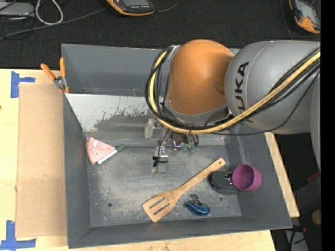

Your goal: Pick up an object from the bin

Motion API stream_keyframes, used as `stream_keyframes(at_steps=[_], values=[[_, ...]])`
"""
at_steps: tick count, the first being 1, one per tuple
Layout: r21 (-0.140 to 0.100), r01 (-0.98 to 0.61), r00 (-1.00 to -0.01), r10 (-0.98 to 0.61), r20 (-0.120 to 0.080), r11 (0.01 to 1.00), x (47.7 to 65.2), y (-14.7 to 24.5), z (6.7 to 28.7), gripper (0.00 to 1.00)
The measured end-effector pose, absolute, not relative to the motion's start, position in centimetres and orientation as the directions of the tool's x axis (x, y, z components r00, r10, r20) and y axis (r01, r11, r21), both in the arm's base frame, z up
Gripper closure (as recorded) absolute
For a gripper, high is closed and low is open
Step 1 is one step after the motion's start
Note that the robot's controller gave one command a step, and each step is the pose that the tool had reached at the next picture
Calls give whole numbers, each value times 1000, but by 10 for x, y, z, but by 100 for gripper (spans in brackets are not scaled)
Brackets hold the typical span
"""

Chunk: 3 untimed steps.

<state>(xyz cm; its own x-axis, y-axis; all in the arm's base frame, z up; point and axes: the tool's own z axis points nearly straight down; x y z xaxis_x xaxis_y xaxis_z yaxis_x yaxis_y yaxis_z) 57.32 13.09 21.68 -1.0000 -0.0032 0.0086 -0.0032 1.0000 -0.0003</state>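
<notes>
Camera view — wooden spatula (184, 189), purple cup (246, 177) near tool (159, 161).

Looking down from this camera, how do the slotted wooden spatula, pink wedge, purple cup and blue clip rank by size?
1. slotted wooden spatula
2. pink wedge and purple cup: these look alike, so I won't rank them
3. blue clip

A pink wedge like a melon slice (99, 151) lies flat at the left of the bin (104, 75) floor. A wooden slotted spatula (183, 191) lies aslant in the near right part, its handle end close to a purple cup (246, 177) on its side, which touches a black round piece (220, 182). A small blue clip (198, 208) sits just beside the spatula's blade. Beyond the bin, on a dark surface (220, 20), lie a white cable loop (49, 9) and an orange-and-black handset (128, 1)
</notes>
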Motion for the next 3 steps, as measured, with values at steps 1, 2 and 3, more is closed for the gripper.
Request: stream_keyframes(at_steps=[1, 2, 3], values=[[0, -2, -1000, -2, 3, 1000, 574, 130, 221, 0], [-1, -100, -995, -100, 4, 995, 575, 158, 254, 0], [2, -182, -983, -182, -3, 983, 554, 134, 214, 0]])
